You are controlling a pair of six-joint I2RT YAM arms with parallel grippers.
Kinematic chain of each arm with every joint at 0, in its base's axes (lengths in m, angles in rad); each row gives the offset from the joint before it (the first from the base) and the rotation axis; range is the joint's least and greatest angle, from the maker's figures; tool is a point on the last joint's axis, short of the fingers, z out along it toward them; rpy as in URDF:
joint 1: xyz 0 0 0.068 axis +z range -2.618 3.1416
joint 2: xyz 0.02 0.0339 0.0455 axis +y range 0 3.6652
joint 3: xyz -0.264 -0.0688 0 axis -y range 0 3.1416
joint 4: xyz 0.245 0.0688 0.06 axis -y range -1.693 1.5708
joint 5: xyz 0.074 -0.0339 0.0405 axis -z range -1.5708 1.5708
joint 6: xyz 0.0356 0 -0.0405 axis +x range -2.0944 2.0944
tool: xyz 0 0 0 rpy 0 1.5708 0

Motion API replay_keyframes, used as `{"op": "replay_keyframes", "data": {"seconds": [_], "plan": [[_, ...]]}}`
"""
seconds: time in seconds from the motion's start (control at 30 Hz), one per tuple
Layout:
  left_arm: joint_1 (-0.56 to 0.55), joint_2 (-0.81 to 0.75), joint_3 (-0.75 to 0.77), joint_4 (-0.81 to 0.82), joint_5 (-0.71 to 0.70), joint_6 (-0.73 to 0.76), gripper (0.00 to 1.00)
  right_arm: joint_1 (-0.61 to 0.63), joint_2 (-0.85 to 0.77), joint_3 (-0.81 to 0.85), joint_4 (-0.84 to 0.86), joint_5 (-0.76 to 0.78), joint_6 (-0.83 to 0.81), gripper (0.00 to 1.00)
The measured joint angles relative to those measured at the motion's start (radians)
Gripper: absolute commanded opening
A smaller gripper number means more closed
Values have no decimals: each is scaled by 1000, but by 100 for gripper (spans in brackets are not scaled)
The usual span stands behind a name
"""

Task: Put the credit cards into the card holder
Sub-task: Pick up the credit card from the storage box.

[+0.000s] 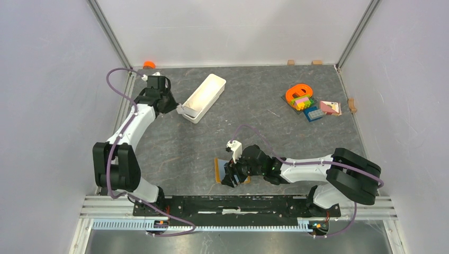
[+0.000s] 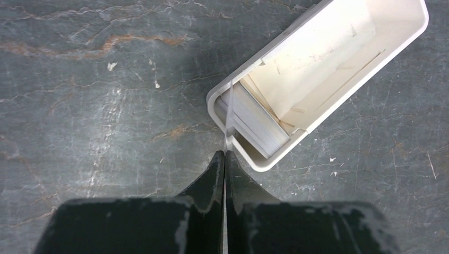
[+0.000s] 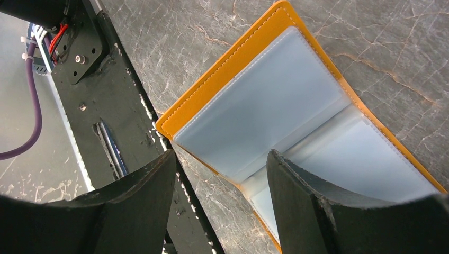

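Tool on left (image 2: 224, 156) pinches card (image 2: 229, 119); right tool (image 3: 221, 159) gapes over card holder (image 3: 265, 90).

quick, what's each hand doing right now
Left hand: closed on a card at the tray's end.
Right hand: open, over the card holder.

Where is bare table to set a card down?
Widest free patch: mid-table between white tray, toy pile and card holder. Smaller one between left arm and holder. Crowded: tray's near end at left tool, holder under right tool.
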Motion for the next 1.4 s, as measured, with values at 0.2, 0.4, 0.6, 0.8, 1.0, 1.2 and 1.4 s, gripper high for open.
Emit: {"op": "replay_keyframes", "data": {"seconds": [0.2,0.4,0.6,0.8,1.0,1.2,1.4], "plan": [[10,-66,-48,4,-3,1,2,2,0,0,0,3,0,68],[14,-121,-96,33,65,2,2,2,-5,0,0,11,1,69],[14,-318,-184,92,186,3,2,2,-38,0,0,22,0,72],[14,-450,-262,146,361,37,2,2,-87,0,-2,30,-3,74],[2,-501,-356,177,546,61,2,-11,-163,0,-48,56,-30,80],[-102,-504,-371,187,698,102,2,-125,-378,0,-158,65,-98,93],[-290,-433,-360,145,838,198,2,-270,-528,36,-264,-1,-190,95]]}}
